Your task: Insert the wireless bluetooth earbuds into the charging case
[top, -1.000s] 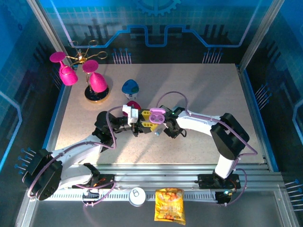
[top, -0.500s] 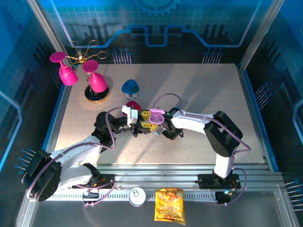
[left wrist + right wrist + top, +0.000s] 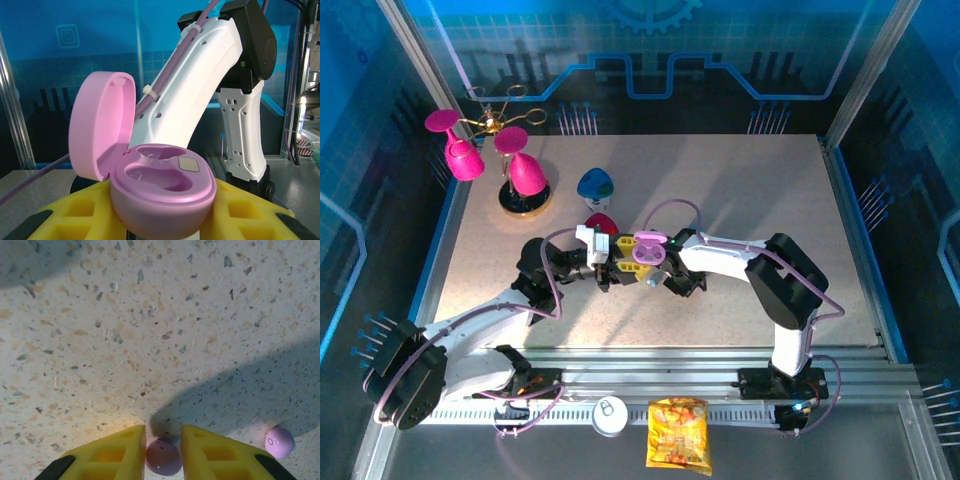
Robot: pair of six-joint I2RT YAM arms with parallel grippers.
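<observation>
My left gripper (image 3: 161,226) clasped the open case (image 3: 162,192); my right gripper (image 3: 163,449) lowered around a bud (image 3: 162,460). I judged: lift gently, align it over a well (image 3: 150,176).

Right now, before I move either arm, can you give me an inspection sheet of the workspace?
Surface: speckled table, arm shadows across it.
Job's things: pink charging case, lid open, wells empty; two loose earbuds, both pink, apart.
Clutter: blue case, red case, pink glasses, can, snack bag.
Grippers: left gripper shut on pink charging case; right gripper part open around one earbud.
Cables: purple cable runs along right arm.
Surroundings: blue panel walls.
</observation>
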